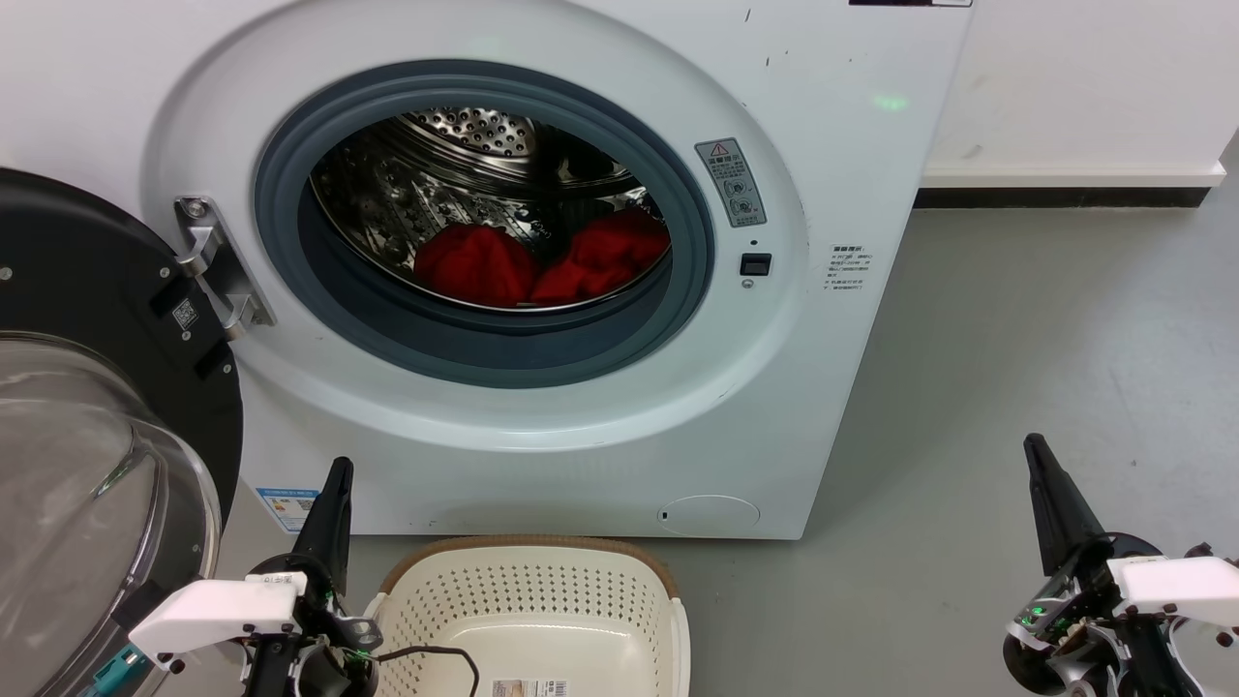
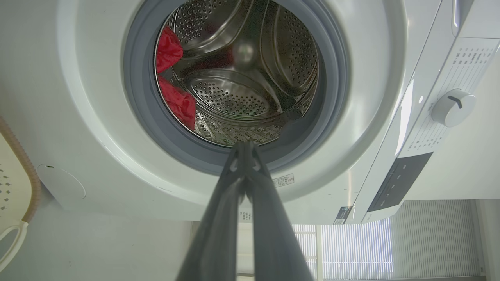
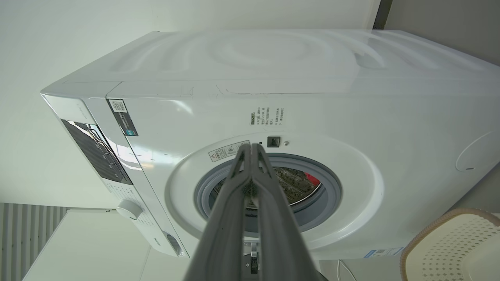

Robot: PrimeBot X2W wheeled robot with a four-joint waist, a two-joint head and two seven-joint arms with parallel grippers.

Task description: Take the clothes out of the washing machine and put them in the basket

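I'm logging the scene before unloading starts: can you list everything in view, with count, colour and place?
clothes: two, red, side by side low in the drum
washing machine: one, white, straight ahead
door: one, black-rimmed with a clear dome, swung open at the left of the head view
basket: one, cream with a brown rim, on the floor before the washer
dial: one, white, by the control panel
floor: grey, around the washer
left gripper: dark fingers, shut, beside the basket
right gripper: dark fingers, shut, over the floor right of the washer
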